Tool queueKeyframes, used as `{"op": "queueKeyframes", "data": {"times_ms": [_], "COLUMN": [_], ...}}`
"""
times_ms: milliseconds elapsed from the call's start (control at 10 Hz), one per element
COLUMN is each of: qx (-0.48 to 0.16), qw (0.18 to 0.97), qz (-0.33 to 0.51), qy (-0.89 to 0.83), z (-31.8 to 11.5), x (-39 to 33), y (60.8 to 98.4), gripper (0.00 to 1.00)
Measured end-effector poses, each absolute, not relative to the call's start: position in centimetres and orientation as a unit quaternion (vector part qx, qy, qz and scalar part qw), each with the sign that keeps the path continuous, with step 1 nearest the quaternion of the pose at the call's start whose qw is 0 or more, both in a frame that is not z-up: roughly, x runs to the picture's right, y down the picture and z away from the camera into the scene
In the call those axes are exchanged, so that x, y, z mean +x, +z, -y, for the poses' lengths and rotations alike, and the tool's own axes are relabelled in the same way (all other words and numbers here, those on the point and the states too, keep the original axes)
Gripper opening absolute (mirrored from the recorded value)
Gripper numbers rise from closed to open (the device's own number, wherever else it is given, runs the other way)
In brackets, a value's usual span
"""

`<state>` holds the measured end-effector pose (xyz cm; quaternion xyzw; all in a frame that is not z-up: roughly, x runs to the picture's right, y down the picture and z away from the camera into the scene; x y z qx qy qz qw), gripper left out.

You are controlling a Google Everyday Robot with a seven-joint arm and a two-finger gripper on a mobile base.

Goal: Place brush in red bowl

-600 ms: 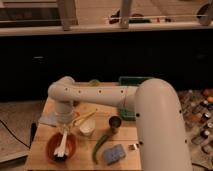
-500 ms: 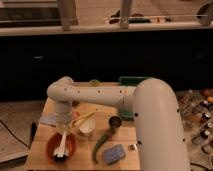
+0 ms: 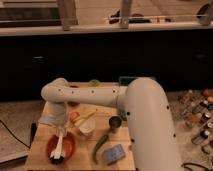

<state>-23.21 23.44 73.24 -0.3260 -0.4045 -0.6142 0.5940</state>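
The red bowl sits near the front left of the wooden table. The brush lies in the bowl, its white handle pointing up and back and its dark bristle head at the bowl's front rim. My gripper hangs straight above the bowl, right at the top end of the brush handle. My white arm reaches in from the right across the table.
A cream cup with yellow sticks stands right of the bowl. A small metal cup, a long green pepper and a blue-grey sponge lie to the right. An orange ball sits behind the bowl.
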Motion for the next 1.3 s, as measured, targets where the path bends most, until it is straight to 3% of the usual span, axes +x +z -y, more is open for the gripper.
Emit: {"op": "queueKeyframes", "data": {"times_ms": [500,600,1300], "qx": [-0.334,-0.334,-0.327], "qw": [0.59,0.59,0.592], "qz": [0.404,0.404,0.407], "qy": [-0.614,-0.614,-0.614], "z": [-24.05,-24.2,-24.4], "x": [-23.63,-23.6,-23.87], "y": [72.89,72.79,72.37], "gripper": [0.75,0.8,0.8]}}
